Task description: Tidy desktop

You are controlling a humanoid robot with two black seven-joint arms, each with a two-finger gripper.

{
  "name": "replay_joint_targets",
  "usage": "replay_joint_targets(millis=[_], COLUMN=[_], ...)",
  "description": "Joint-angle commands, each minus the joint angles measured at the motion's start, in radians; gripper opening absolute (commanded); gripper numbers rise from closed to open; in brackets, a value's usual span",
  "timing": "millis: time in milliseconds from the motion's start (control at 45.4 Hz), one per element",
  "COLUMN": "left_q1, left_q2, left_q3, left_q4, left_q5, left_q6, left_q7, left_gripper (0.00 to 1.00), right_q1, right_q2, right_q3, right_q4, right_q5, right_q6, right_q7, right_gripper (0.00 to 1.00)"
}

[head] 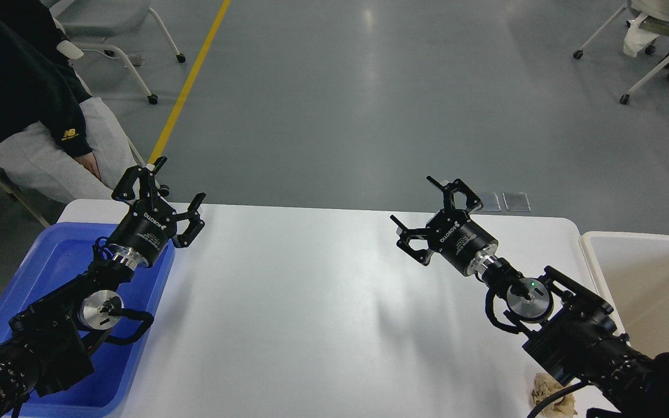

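Mostly bare white desktop (311, 302), glossy, rounded corners, both end effectors w/ fingers apart

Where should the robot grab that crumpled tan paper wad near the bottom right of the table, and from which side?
Probably from above, gripper fingers closing across the wad's middle. The crumpled paper lies low on the desktop near its front right edge, partly hidden under the right arm, so a side approach looks blocked. The right gripper is open and nearest, but must pull back toward it first.

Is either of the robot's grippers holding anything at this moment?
No: the left gripper and the right gripper both hang open and empty above the desktop.
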Motion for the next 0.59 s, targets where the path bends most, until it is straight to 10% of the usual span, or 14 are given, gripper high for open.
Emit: replay_joint_targets(millis=[0, 573], left_q1=[0.0, 0.0], left_q2=[0.0, 0.0], left_q3=[0.0, 0.0], left_q4=[0.0, 0.0], left_q5=[0.0, 0.0], left_q6=[0.0, 0.0], left_q7=[0.0, 0.0], left_gripper=[1.0, 1.0], right_q1=[0.003, 0.011], right_q2=[0.0, -0.019], right_q3=[-0.004, -0.007], right_q4=[0.001, 0.0], right_q5=[-0.001, -0.008], right_q6=[0.003, 0.003], right_q7=[0.0, 0.0], right_gripper=[1.0, 1.0])
